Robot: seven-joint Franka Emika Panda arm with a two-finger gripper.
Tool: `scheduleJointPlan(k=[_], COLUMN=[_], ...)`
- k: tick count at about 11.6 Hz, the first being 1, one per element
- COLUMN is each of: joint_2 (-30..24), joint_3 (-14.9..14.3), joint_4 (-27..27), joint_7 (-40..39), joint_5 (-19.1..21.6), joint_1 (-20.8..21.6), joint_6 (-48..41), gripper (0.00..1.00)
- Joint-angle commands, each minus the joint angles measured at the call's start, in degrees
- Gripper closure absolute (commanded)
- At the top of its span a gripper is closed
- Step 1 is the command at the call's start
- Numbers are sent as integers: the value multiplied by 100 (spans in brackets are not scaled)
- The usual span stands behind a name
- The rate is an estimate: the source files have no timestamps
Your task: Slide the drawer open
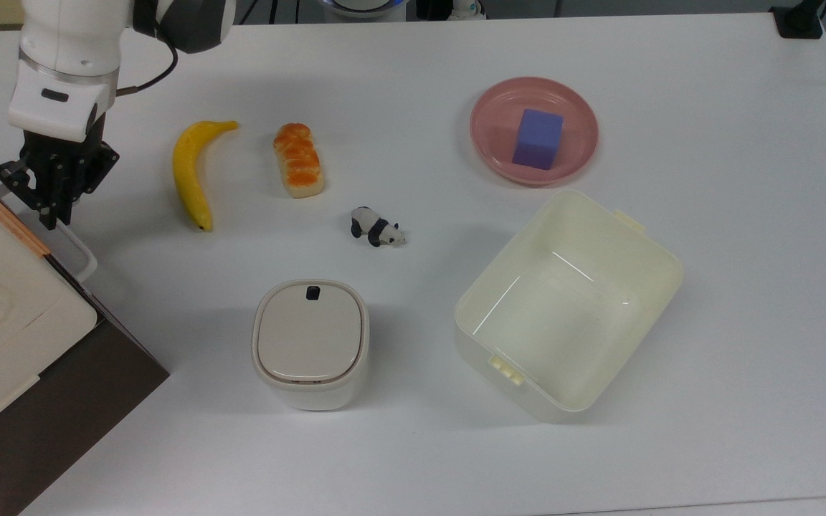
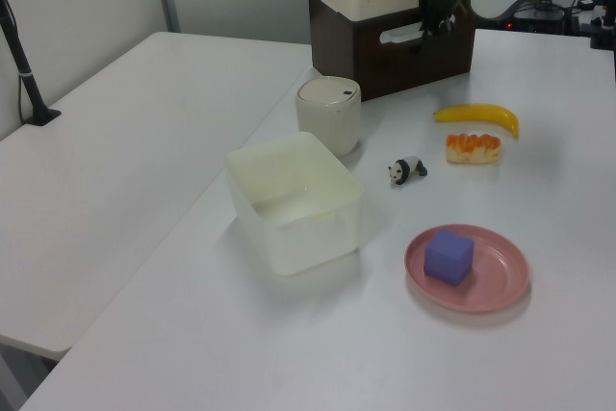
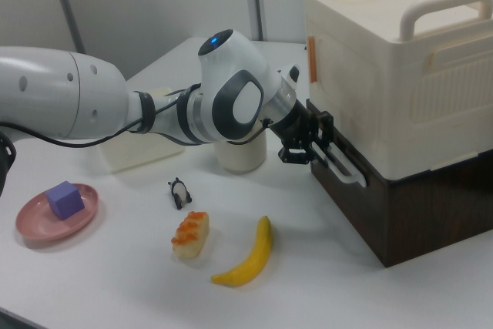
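Drawer (image 3: 362, 190) at table edge, gripper on handle.
Drawer front sits flush in the brown cabinet (image 1: 62, 401), at 9 o'clock in the top view. Gripper (image 1: 51, 215) fingers are closed around the white loop handle (image 1: 72, 251). Banana (image 1: 191, 172) lies at 3 o'clock of the gripper.

We see a white table (image 1: 707, 86) (a second one (image 2: 115, 141) adjoins it) before pale grey wall panels (image 3: 154, 5).

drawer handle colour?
White. The drawer handle shows best in the right view, a loop against the dark brown drawer front.
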Motion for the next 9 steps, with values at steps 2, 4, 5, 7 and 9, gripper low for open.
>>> scheduleJointPlan(k=[2, 4, 5, 7, 9], joint_2=[0, -157, -245, -342, -430], joint_3=[-47, -38, 5, 189, 330], joint_4=[-154, -224, -224, -233, -268], joint_7=[422, 608, 740, 1021, 1031], joint_5=[-251, -251, -234, -225, -225], joint_1=[-142, -28, 60, 122, 122], joint_6=[148, -62, -333, -774, -994], gripper=[93, 92, 91, 91, 91])
